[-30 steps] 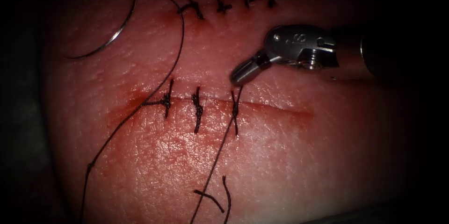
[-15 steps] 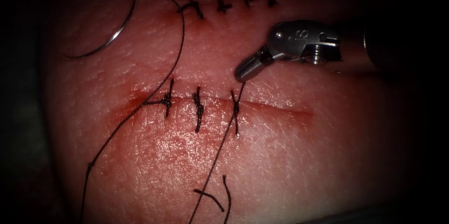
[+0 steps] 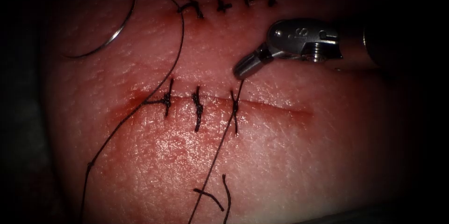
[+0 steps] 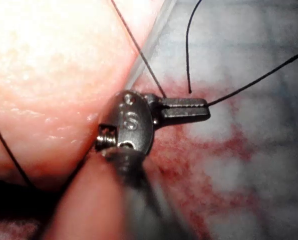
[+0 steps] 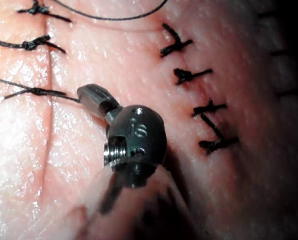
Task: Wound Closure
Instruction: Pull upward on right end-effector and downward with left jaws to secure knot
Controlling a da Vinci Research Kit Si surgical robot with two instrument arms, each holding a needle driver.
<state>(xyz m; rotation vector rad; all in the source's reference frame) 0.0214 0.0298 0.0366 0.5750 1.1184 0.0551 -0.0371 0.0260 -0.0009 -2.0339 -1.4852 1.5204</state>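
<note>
Fingers [image 3: 244,68] of right tool clamped on thread [image 3: 220,151] above third stitch | left tool [image 4: 185,108] pinching thread | needle [image 3: 110,39] loose at ten o'clock on tissue [image 3: 304,158]

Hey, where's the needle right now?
In the endoscope view the needle lies free on the tissue, left of the upper stitch row, far from the right tool.

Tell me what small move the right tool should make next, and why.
Probably a short pull away from the cut, to snug the third stitch: the right tool is shut on the thread just above that stitch, and the left tool grips thread. The needle lies free on the tissue.
</note>
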